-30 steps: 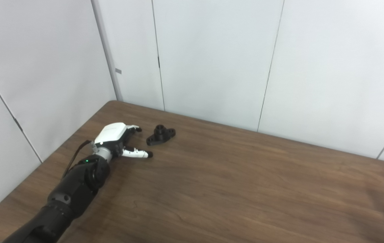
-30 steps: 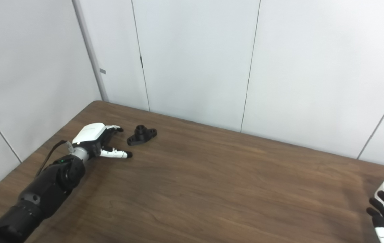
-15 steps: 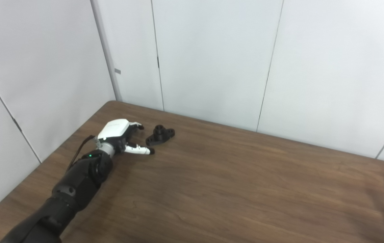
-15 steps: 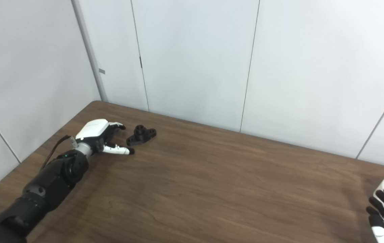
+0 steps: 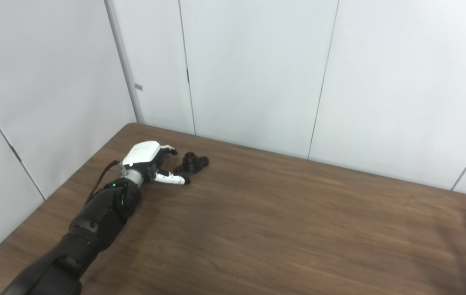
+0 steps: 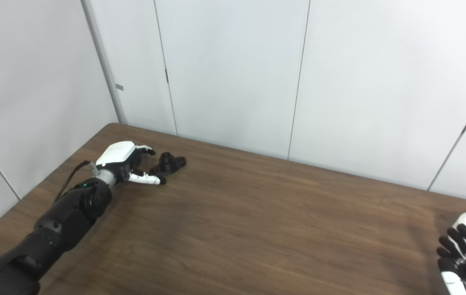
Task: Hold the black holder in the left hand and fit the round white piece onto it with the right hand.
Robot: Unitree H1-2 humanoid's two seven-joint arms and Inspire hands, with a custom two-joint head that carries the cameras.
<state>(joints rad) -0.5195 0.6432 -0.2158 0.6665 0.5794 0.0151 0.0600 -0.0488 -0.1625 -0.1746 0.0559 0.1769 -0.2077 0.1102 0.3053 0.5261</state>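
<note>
Bare table (image 5: 282,229) between robot hands; only black holder (image 5: 192,162) obstructs.

Lab booth: white partition panels (image 5: 257,69), bare wood table (image 5: 282,229).

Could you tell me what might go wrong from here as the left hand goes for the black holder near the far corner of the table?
1. The left hand is open, its thumb beside the black holder, which lies loose on the table; closing off-centre could push it away rather than grasp it.
2. The round white piece shows only in part in either view, so the right hand, at the picture's edge, may fit it badly.
</note>
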